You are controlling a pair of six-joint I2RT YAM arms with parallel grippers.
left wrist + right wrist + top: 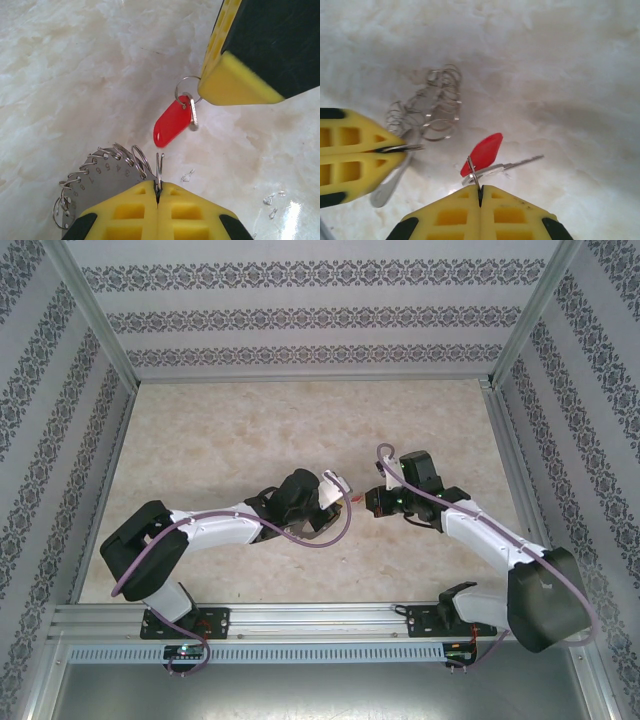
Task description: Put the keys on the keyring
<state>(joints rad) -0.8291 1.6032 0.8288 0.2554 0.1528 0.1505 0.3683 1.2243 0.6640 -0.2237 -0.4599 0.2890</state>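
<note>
Tiny red key [171, 122] in the middle, between the two grippers. Hangs by its small ring [184, 86] from the right gripper [210, 91]. Right gripper squeezed tight on that small ring, with no gap between its fingers in its own camera. Points its red head toward the keyring [100, 182] and sticks its thin silver blade [520, 162] out on the same side of the ring. Sits close to the keyring but not touching it, with a bit of bare table [75, 60] in between.

Keyring right at the left gripper [158, 189]: a flat grey plate with numbers and lots of little wire loops round the edge. Left gripper pinched flat on one loop [159, 167], holding it up on its edge with the thin side toward the key.

Looks like the joining step, not done yet. Next, most likely, bring the key's small ring straight across to the held loop. Right gripper already has the key, so probably the one to move. Tricky part: two thin rings meeting edge to edge, easy to slide past each other. Hard to tell if the key hangs clear of the table or rests on it
</note>
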